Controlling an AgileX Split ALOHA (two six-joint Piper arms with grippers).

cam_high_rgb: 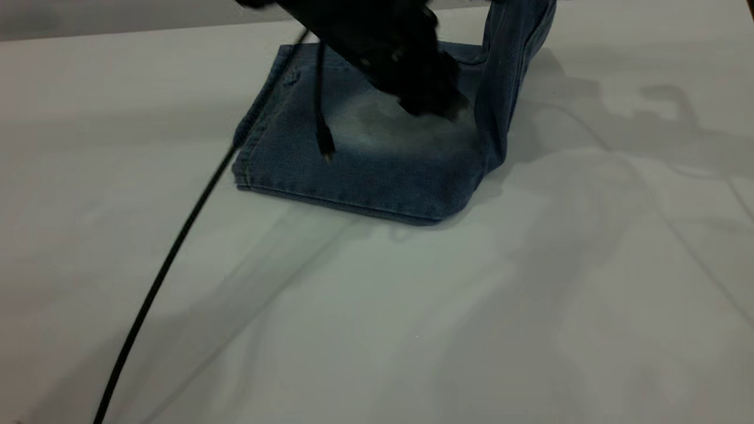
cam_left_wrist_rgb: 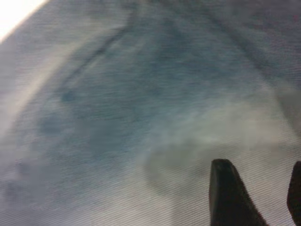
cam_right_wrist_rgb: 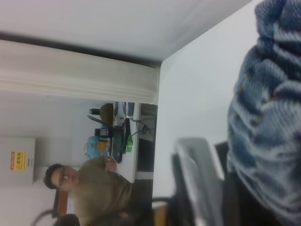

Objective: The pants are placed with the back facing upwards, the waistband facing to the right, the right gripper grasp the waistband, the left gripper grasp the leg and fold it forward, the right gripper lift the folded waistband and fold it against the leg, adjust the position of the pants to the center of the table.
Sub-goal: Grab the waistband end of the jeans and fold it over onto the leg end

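On the matte white table (cam_high_rgb: 412, 330), right jaws pinch the pants' (cam_high_rgb: 365, 165) ruffled waistband (cam_right_wrist_rgb: 268, 117) aloft; left jaws spread.

A pale curtain (cam_right_wrist_rgb: 80, 75) is hanging beside a cluttered desk (cam_right_wrist_rgb: 123, 136), where a person (cam_right_wrist_rgb: 89, 186) is sitting in front of a white wall.
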